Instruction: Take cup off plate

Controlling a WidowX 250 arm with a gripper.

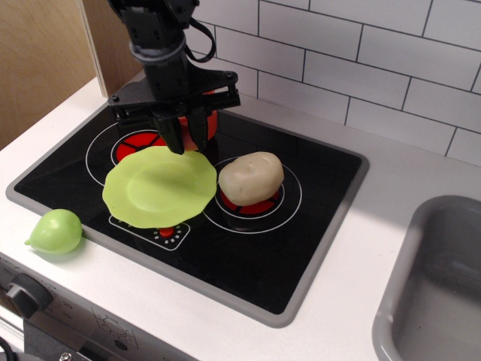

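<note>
End effector [186,135] down, fingers closed

The robot arm [154,34] is black all over, with a matte finish and a round, ribbed column. A thin black cable [201,39] loops out from its side in front of the white tiles. Lower down, a flat black crossbar [174,98] spreads wide like a bracket. From it hangs the end effector [184,135], made of two narrow black fingers [172,135] with blunt tips. No markings can be made out, only small screw heads on the crossbar.
</note>
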